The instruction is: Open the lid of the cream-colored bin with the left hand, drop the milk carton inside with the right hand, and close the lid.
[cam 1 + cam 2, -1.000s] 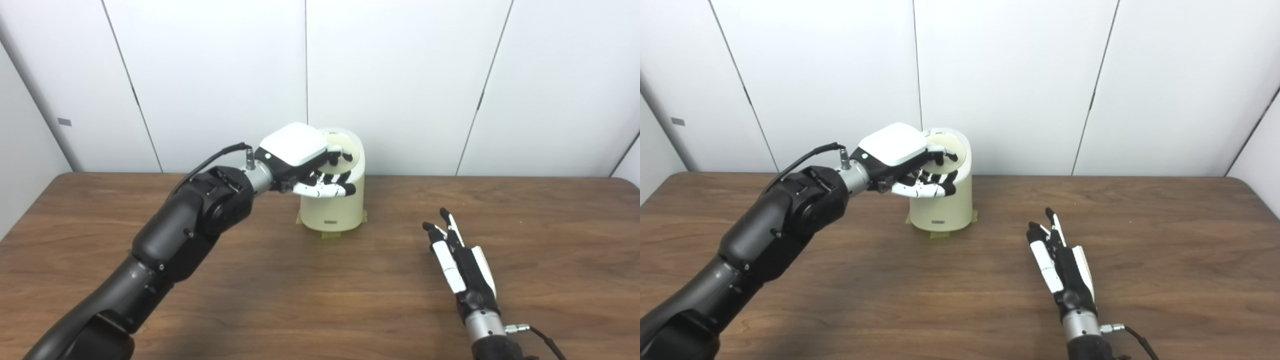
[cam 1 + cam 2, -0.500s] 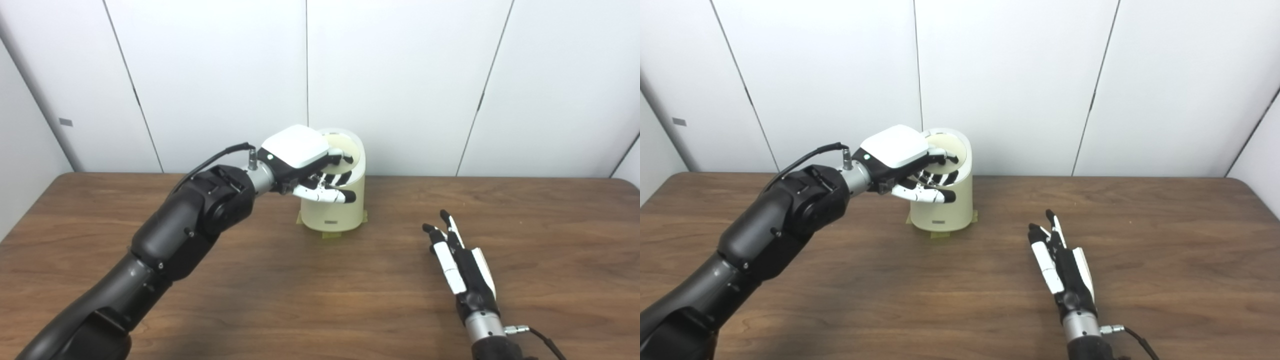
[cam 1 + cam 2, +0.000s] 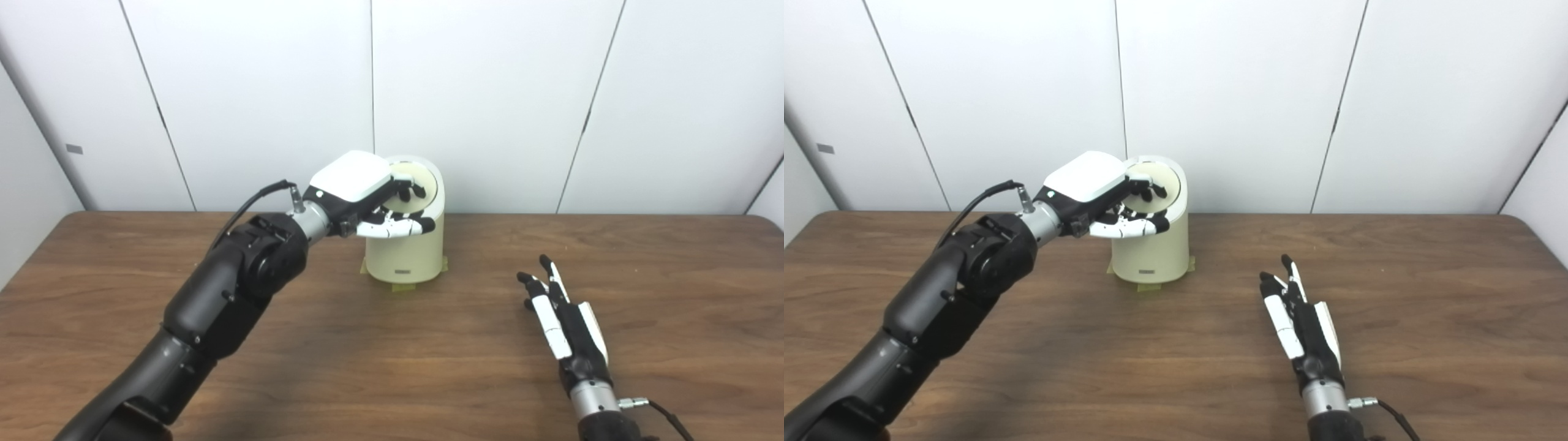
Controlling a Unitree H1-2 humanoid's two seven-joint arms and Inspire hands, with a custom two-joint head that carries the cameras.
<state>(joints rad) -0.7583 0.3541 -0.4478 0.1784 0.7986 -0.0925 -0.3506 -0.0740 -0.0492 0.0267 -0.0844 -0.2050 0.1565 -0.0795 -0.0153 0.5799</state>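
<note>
The cream-colored bin stands at the back middle of the table, its round lid lying slanted on top. My left hand hovers over the lid's left half. Its curled fingers rest on the lid and its thumb reaches across the bin's front just under the rim, with the fingers apart and nothing gripped. My right hand hovers open above the wood to the right of the bin, holding nothing. No milk carton shows in either view.
The brown wooden table runs wide to all sides, and white wall panels stand close behind the bin. Yellowish tape tabs show at the foot of the bin.
My left hand has lifted slightly over the lid. The whole picture has shifted a touch. The right hand has not moved.
</note>
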